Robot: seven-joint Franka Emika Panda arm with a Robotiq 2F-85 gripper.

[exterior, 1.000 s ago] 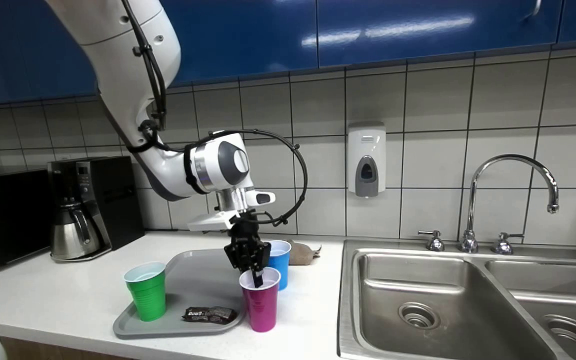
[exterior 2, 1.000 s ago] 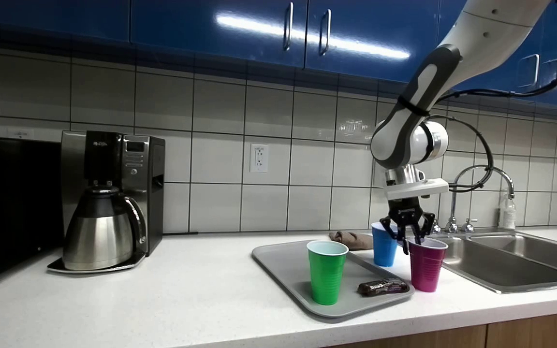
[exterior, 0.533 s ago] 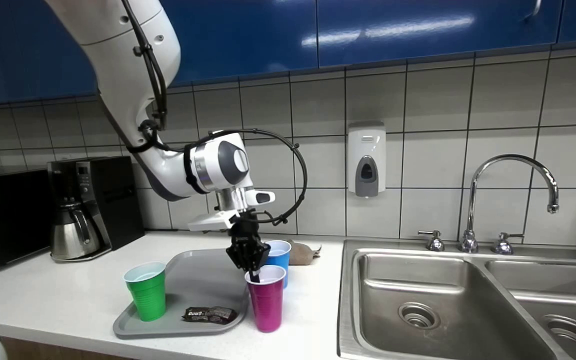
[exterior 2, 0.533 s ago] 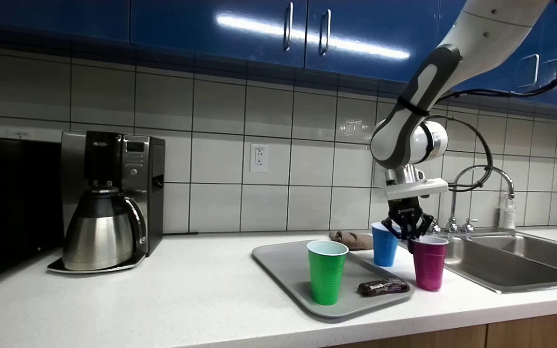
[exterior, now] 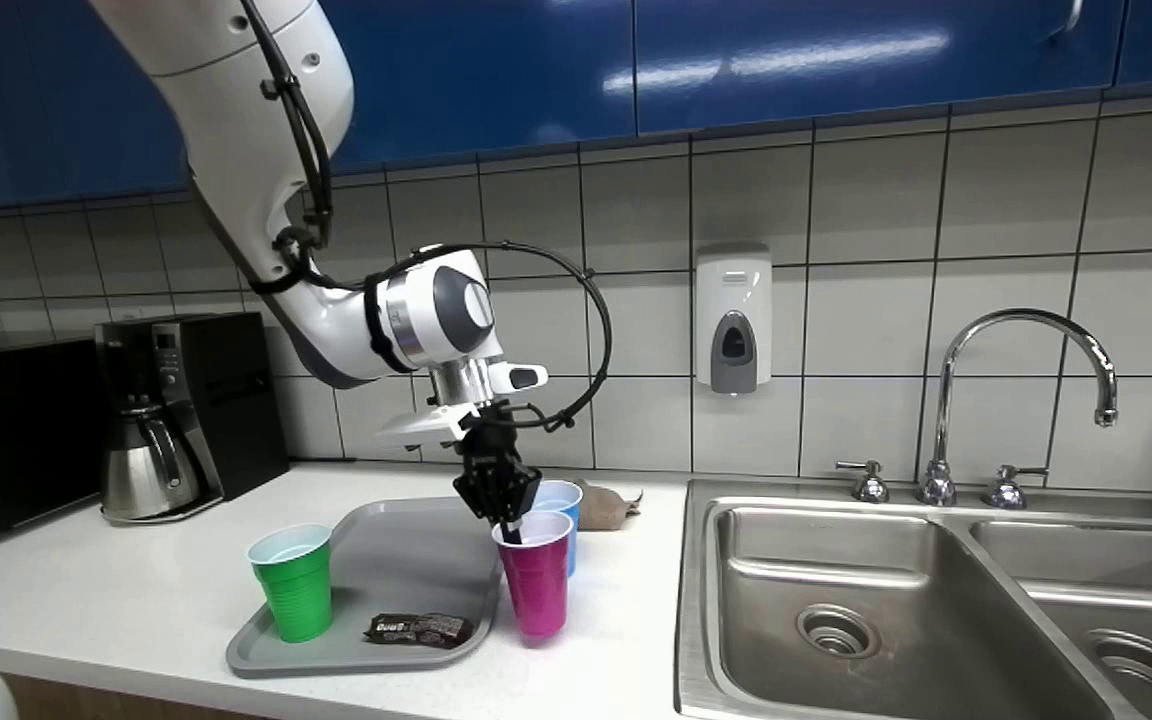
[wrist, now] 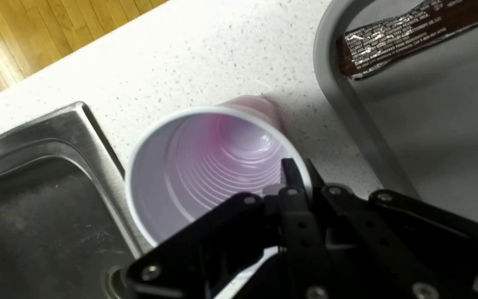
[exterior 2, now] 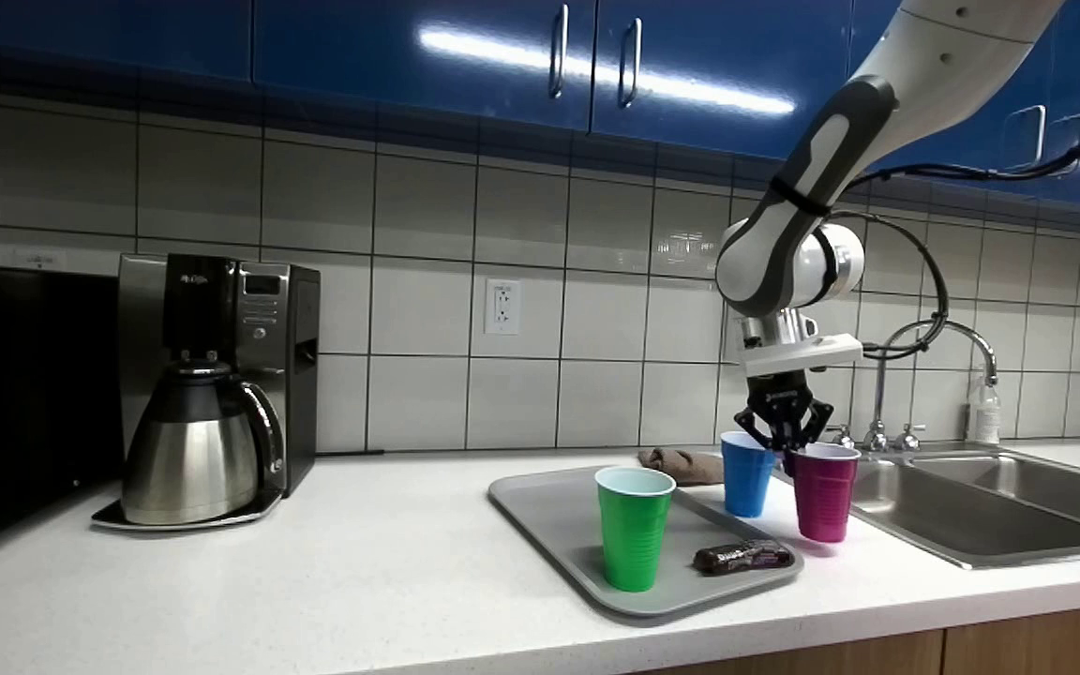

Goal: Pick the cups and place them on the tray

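My gripper (exterior: pixel 510 535) is shut on the rim of the magenta cup (exterior: pixel 537 590), also in an exterior view (exterior 2: pixel 825 497). In the wrist view one finger of the gripper (wrist: pixel 299 166) is inside the cup (wrist: pixel 222 166) and one outside its wall. The cup hangs slightly tilted, a little above the counter, just beside the grey tray (exterior: pixel 406 560). The green cup (exterior 2: pixel 636 539) stands upright on the tray, also seen here (exterior: pixel 296 590). The blue cup (exterior 2: pixel 746 483) stands on the counter behind the magenta cup, which partly hides it in an exterior view (exterior: pixel 558 492).
A brown wrapped bar (exterior: pixel 420 629) lies on the tray's front corner, near the magenta cup. A brown cloth (exterior 2: pixel 685 466) lies behind the tray. The steel sink (exterior: pixel 701 600) is on the cup's far side from the tray. A coffee maker (exterior 2: pixel 221 394) stands at the left.
The fingers have closed on the magenta cup's rim, shifting and tilting the cup slightly. The arm has then risen a little and the cup has left the counter. The other cups stay put.
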